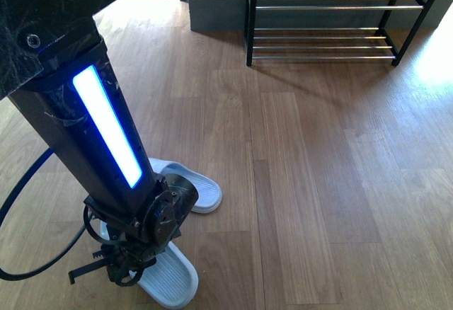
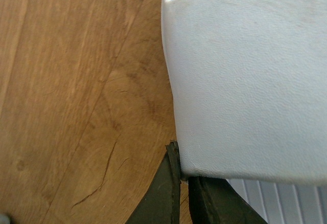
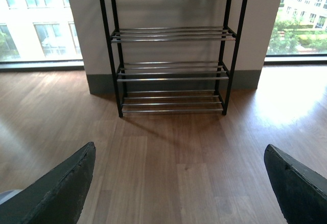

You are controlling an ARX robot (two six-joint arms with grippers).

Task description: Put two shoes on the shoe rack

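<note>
Left gripper (image 1: 122, 269) is down on the near slide (image 1: 170, 278), low to the floor, I'd judge to take it by the strap. Its fingers (image 2: 164, 193) sit nearly together and seem to nip the strap's edge. The second slide (image 1: 191, 188) lies a little nearer the shoe rack (image 1: 322, 20), and both are well short of it. Right gripper (image 3: 180, 150) faces the rack, fingers spread wide, holding nothing, likely kept clear.
</note>
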